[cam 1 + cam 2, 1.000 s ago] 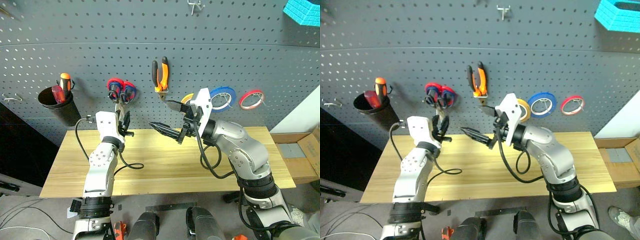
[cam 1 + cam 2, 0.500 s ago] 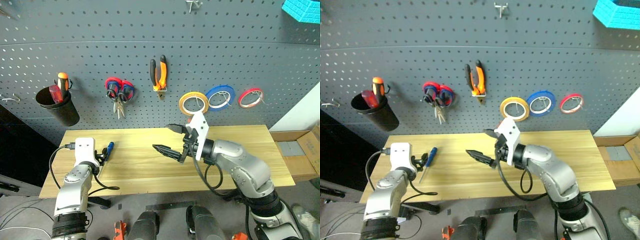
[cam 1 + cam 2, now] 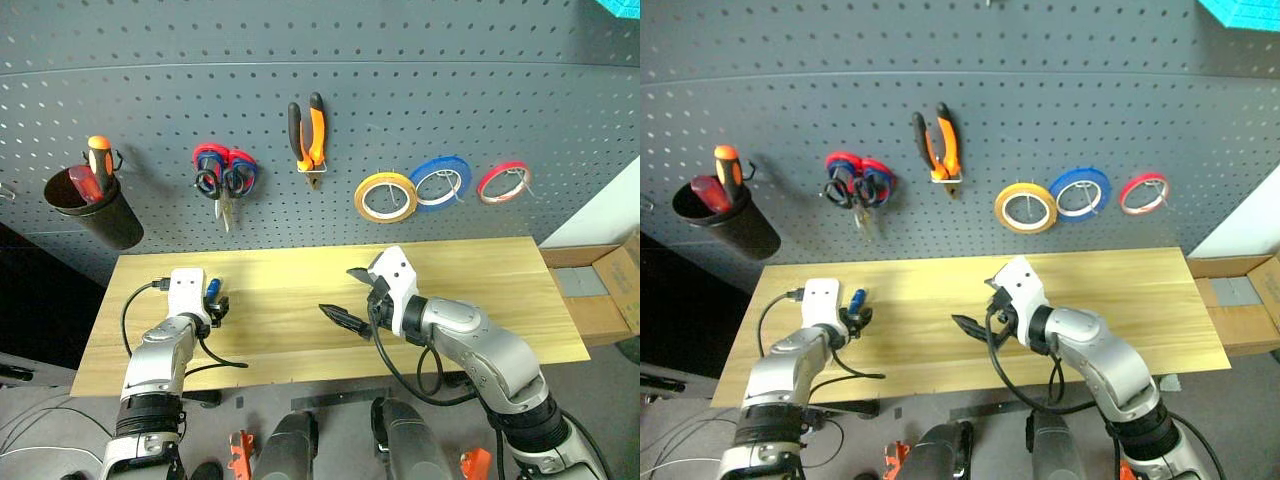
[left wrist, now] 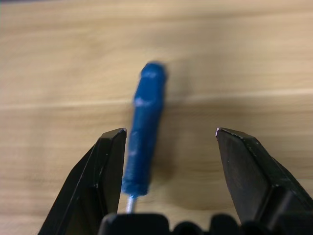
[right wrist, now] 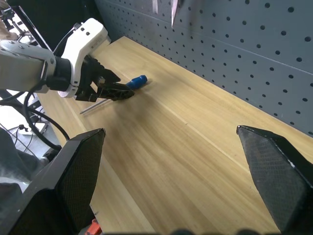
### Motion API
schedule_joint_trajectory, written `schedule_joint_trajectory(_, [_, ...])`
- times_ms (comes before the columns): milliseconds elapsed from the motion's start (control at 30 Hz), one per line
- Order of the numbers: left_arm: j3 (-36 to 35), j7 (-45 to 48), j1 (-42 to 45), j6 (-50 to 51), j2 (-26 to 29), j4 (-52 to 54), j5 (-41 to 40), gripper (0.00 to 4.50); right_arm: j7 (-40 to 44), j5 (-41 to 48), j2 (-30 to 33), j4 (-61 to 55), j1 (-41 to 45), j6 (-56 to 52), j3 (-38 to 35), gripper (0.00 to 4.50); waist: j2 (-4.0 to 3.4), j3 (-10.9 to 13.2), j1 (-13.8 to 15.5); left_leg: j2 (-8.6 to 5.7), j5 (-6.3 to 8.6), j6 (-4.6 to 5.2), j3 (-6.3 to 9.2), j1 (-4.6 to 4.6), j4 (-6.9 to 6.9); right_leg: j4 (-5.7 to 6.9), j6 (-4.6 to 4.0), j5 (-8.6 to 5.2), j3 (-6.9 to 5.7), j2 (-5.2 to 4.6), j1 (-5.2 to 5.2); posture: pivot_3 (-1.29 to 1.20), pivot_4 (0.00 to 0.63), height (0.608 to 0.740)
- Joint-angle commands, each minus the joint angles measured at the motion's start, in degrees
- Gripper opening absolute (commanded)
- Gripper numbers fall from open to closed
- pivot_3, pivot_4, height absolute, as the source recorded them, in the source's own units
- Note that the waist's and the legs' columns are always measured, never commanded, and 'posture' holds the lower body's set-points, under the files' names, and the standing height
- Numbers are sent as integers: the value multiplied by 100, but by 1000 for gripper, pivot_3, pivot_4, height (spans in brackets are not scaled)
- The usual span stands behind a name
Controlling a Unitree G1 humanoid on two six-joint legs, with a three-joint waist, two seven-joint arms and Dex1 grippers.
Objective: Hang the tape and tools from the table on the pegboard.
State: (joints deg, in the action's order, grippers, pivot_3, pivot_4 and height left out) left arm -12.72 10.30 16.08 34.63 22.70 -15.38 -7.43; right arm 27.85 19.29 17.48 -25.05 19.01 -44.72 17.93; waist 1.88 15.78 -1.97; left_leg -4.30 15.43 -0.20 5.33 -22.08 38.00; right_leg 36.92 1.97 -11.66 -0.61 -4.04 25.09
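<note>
The pegboard (image 3: 320,90) stands behind the table (image 3: 480,290) and serves as the landmark here. On it, near its middle, the pliers (image 3: 307,135) hang by their orange-and-black handles, nose down. To their left hang the scissors (image 3: 222,177), whose red and blue loops show with dark handles in front; I cannot tell how many pairs share that hook. Further left on the pegboard a black cup (image 3: 95,205) holds an orange-handled screwdriver (image 3: 98,160). To the right of the pliers the tape (image 3: 386,197) hangs on a hook, with a blue ring (image 3: 441,182) just beside it and a red ring (image 3: 503,181) beyond that. Below the pegboard, on the table's left part, the blue screwdriver (image 4: 144,129) lies flat on the wood, roughly under the scissors. The left gripper (image 3: 214,306) is down at the table with its jaws spread on either side of the blue handle; in the left wrist view the handle sits close against one finger (image 4: 105,171) and well apart from the other, so it is not pinched. The right gripper (image 3: 350,297) hovers over the middle of the table, below the pliers and tape, its jaws spread wide and holding nothing.
</note>
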Motion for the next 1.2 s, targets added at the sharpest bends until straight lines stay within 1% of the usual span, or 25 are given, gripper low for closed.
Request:
schedule_joint_trajectory(33, [-132, -95, -11, -206, 115, 61, 61, 3109, 11, 27, 22, -273, -29, -17, -21, 4500, 7, 27, 8, 0, 0, 0, 1, -1, 0, -1, 0, 0, 0, 0, 0, -56, 333, 740])
schedule_joint_trajectory(200, [-352, -182, -63, -80, 83, 87, -78, 3109, -15, -65, 31, -138, 86, -50, -3, 4500, 8, 51, 9, 0, 0, -1, 3, -16, 0, -3, 0, 0, -1, -1, 14, -47, 338, 740])
schedule_joint_trajectory(267, [-292, -136, -62, 22, 89, -59, -55, 3109, -20, -62, 14, -121, 133, -63, -15, 4500, 5, 64, 9, 0, 0, -1, 4, -23, 0, -3, 0, 0, -2, -1, 18, -45, 341, 740])
schedule_joint_trajectory(333, [-196, -68, 8, -111, 66, -316, -1, 3109, -45, -92, 0, -53, 122, -36, -8, 4500, 6, 72, 11, 0, 0, -1, 5, -28, 1, -4, 0, 0, -4, -2, 19, -38, 345, 740])
schedule_joint_trajectory(433, [78, 175, 60, -157, 150, -570, 126, 3109, -20, -205, 63, 43, 36, 61, 78, 4500, 0, 82, 16, 0, 0, -1, 6, -29, 0, -5, 2, -1, -7, -2, 19, -36, 345, 740])
schedule_joint_trajectory(500, [121, 200, 105, 1, 185, -659, 134, 3109, 24, -226, 83, 45, -4, 72, 65, 4500, -6, 86, 17, 0, 0, -1, 6, -29, 0, -5, 2, -1, -6, -2, 19, -35, 343, 740])
schedule_joint_trajectory(600, [202, 308, -38, 3, 266, -406, 177, 2487, 39, -206, 59, 121, -44, 47, -18, 4500, -8, 87, 16, -1, 0, -1, 6, -29, 0, -5, 6, -4, -5, -3, 18, -36, 338, 740])
schedule_joint_trajectory(733, [158, 298, -263, 24, 291, -19, 158, 1072, 106, -290, 95, 298, -58, 200, 15, 4500, -9, 88, 5, 0, 0, -2, 7, -29, -2, -6, 12, -7, -3, -3, 21, -33, 322, 740])
schedule_joint_trajectory(800, [-21, 484, -501, -23, 202, 530, -133, 477, 249, -258, 104, 422, -1, 333, 7, 4500, -8, 86, 2, 1, 0, -3, 7, -29, -4, -6, 5, -3, -2, -3, 22, -26, 295, 740])
schedule_joint_trajectory(867, [-157, 665, -849, -162, 51, 1270, -449, 491, 457, -247, 135, 555, 78, 528, 41, 4500, -7, 86, 11, 1, 1, -5, 9, -33, -4, -9, 3, -1, 1, -3, 24, -21, 280, 740])
schedule_joint_trajectory(900, [-209, 722, -1092, -395, -28, 1657, -532, 491, 643, -183, 136, 580, 136, 660, 52, 4500, -5, 84, 25, 1, 0, -7, 12, -41, -3, -12, 2, -1, 1, -4, 27, -19, 266, 740])
schedule_joint_trajectory(1000, [-453, 635, -1575, -1114, -261, 2304, -604, 491, 1066, 91, 47, 604, 313, 831, -27, 4500, 0, 72, 45, 0, -11, -27, 20, -54, 0, -18, 1, 0, -1, -7, 30, -5, 223, 740])
schedule_joint_trajectory(1067, [-676, 528, -1810, -1402, -417, 2681, -728, 491, 1301, 214, 13, 639, 463, 866, -39, 4500, 7, 41, 55, 1, -11, -27, 22, -56, 0, -18, 0, 0, -2, -7, 31, 6, 209, 740])
schedule_joint_trajectory(1133, [-950, 475, -1944, -1747, -583, 3080, -954, 491, 1603, 345, 58, 632, 631, 835, -6, 4500, 18, 19, 65, 1, -10, -25, 24, -56, 0, -18, 1, 0, -4, -6, 30, 20, 193, 740])
schedule_joint_trajectory(1200, [-1294, 303, -1876, -1974, -773, 3507, -1314, 491, 1965, 552, 121, 575, 823, 771, 4, 4500, 30, 0, 106, 0, -10, -25, 24, -58, 2, -22, 1, 1, -6, -7, 28, 37, 165, 740])
